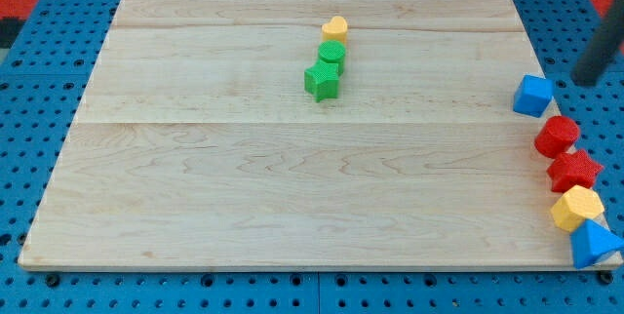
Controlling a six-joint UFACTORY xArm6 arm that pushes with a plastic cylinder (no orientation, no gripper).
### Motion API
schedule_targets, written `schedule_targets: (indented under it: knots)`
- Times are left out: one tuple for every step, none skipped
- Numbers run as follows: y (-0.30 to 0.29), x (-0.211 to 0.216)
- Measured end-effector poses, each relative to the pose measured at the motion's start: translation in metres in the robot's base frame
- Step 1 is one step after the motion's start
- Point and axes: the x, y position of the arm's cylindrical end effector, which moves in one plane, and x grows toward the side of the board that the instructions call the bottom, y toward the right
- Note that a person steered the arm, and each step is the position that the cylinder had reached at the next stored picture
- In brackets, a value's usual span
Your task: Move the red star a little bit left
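The red star (575, 170) lies at the board's right edge, in a column of blocks. A red round block (557, 136) touches it from above, and a yellow hexagon (577, 207) touches it from below. My tip (583, 81) is the lower end of the dark rod coming in from the view's upper right. It is above and slightly right of the red star, beyond the board's right edge, and right of the blue cube (533, 95). It touches no block.
A blue triangle (593, 244) lies below the yellow hexagon at the board's bottom right corner. A yellow heart (334, 28), a green round block (331, 55) and a green star (322, 81) form a short column at the top centre of the wooden board (244, 187).
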Motion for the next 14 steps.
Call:
schedule_targets:
  knots:
    - [-0.082, 0.012]
    - [-0.181, 0.0]
    - [-0.19, -0.005]
    - [-0.112, 0.004]
    - [-0.005, 0.002]
    - [0.008, 0.02]
    - [-0.022, 0.076]
    - [-0.042, 0.109]
    - [-0.124, 0.077]
    - [-0.144, 0.059]
    - [-0.122, 0.047]
    - [-0.09, -0.015]
    - [0.007, 0.004]
    - [-0.011, 0.039]
